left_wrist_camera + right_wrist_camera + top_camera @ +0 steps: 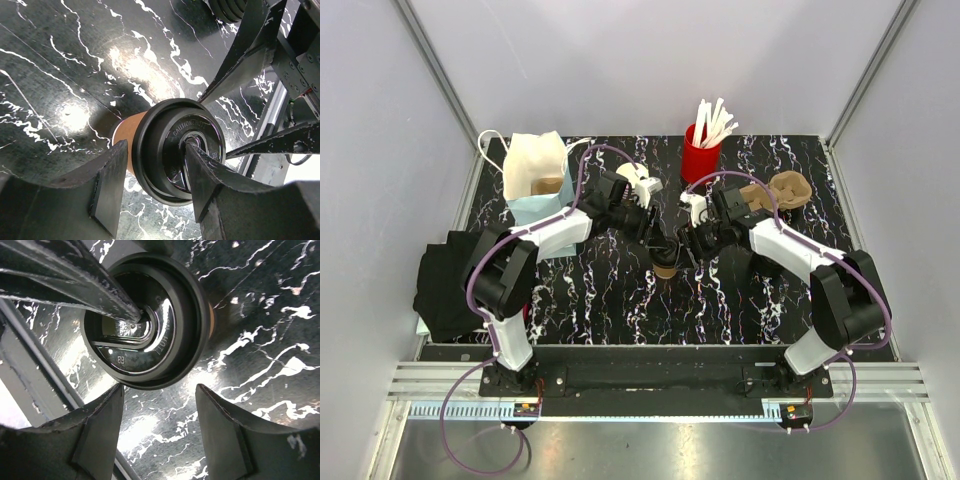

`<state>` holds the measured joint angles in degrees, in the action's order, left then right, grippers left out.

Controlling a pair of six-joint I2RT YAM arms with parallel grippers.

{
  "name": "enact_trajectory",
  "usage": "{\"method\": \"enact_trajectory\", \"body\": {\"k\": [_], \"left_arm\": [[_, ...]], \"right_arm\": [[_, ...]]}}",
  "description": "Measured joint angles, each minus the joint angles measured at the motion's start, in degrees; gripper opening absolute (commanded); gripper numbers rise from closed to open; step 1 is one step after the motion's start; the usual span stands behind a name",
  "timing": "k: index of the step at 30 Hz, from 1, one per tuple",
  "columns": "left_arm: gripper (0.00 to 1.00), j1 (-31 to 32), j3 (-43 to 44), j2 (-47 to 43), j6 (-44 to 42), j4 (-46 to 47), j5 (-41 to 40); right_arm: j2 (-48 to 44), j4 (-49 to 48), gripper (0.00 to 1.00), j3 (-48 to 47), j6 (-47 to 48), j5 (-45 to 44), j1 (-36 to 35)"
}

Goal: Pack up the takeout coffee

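1. Top view: the small brown kraft-paper cup [665, 270] stands upright near the middle of the black white-veined table [590, 300]. The left gripper [657, 240] and right gripper [688, 243] meet over it. The step in hand looks like seating the lid; the packing itself is not yet done.
2. Around it: an open white paper bag [533, 160] stands at the far left and is the likely destination. A red cup of white sticks [700, 155] stands at the far middle, a brown molded-pulp cup carrier lies at the far right, and a black cloth [445, 285] sits at the left edge. Only the left arm lies between cup and bag.
3. Left wrist view: the round black plastic lid [165, 160] sits on the cup. One of the left gripper's fingers [202, 175] rests at the lid's centre and the other stands beside the cup wall. The jaws are parted, but whether they pinch the rim cannot be told.
4. Right wrist view: the right gripper is spread and holds nothing, its tips just beside the lid's rim. The next move probably calls for even pressure around the rim. One gripper must then back off, since the crowded fingers could tip the cup.
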<state>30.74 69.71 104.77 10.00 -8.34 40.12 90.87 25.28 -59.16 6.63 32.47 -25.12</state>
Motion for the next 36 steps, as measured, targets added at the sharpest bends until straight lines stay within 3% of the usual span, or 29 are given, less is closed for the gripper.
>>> {"method": "enact_trajectory", "body": {"k": [22,31,36], "left_arm": [[0.55,-0.57,0.0,-0.44,-0.07,0.57,-3.43],[0.55,-0.92,0.0,-0.46,-0.02,0.55,-3.72],[0.55,-1.03,0.0,-0.46,0.42,0.48,-3.72]], "right_arm": [[2.4,-0.46,0.65,-3.76,0.42,-10.45,0.0],[5.79,-0.9,0.65,-7.02,-0.44,-11.72,1.73],[5.68,-2.86,0.65,-7.41,-2.32,-7.61,3.65]]}}
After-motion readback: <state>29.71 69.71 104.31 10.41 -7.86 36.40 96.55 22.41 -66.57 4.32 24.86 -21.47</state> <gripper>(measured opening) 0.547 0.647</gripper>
